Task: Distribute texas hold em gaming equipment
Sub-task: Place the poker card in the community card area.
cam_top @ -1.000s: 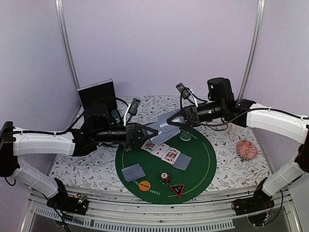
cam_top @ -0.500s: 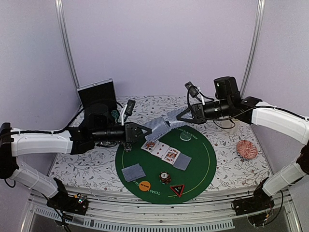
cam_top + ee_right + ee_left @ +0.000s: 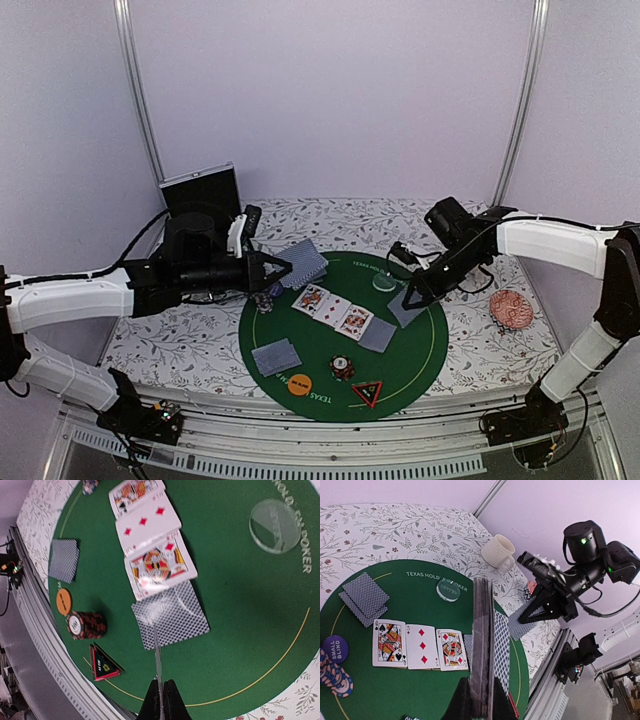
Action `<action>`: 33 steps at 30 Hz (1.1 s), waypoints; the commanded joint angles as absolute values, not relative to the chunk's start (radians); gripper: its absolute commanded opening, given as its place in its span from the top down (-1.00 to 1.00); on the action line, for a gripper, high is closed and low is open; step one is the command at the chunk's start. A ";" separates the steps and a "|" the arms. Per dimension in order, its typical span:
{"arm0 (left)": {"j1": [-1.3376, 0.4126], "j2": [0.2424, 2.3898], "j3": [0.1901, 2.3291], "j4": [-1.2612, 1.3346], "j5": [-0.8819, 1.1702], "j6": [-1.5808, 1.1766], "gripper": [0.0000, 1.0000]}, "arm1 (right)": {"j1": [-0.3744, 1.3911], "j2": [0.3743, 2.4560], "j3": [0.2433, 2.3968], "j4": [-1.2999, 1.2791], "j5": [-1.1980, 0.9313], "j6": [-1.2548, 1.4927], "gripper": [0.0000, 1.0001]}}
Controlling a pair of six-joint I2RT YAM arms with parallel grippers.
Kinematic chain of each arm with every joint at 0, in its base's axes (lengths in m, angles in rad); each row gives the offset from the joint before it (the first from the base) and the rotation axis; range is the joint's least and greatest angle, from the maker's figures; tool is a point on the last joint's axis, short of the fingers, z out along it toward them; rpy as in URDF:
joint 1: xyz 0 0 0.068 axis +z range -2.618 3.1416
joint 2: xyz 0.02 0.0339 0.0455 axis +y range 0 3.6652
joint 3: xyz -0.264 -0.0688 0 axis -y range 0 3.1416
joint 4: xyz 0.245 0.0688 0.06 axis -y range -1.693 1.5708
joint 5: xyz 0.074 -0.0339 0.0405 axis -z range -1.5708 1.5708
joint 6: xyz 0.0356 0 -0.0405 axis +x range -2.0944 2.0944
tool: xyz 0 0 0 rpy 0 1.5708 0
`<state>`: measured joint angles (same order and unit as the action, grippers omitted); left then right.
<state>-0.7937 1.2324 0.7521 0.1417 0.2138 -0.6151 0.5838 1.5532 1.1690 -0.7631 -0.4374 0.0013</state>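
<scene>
Three face-up cards lie in a row at the middle of the green mat, with one face-down card touching the row's near-right end. We count two dealt hands. A face-down pair sits at the near left of the mat, and a second pair at its far left, seen only from the left wrist.

The accessories look placed too. A chip stack, the orange disc and the triangle marker sit along the near edge. The clear disc is at the far side, and more chips stand beside a purple disc at the left edge.

The left gripper is clamped on the deck, held above the far-left part of the mat. The right gripper pinches a single card by its edge over the right side of the mat, where we see no hand yet. Whether the card touches the mat we cannot tell.

We judge the deal well past halfway. What is left is to lay this card down beside the face-down card at the row's near-right end.
</scene>
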 commanded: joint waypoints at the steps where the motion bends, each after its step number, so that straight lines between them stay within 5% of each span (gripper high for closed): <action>1: -0.774 1.215 0.752 0.118 0.183 -0.587 1.00 | 0.620 1.612 1.145 -0.886 -0.449 -0.078 0.96; 33: -0.766 1.222 0.771 0.091 0.136 -0.548 1.00 | 0.756 1.822 1.305 -1.026 -0.408 -0.068 0.95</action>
<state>-0.7860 1.2175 0.7525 0.0830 0.1429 -0.5648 0.7380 1.8294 1.2732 -1.0065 -0.4126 -0.0753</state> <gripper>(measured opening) 0.055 0.028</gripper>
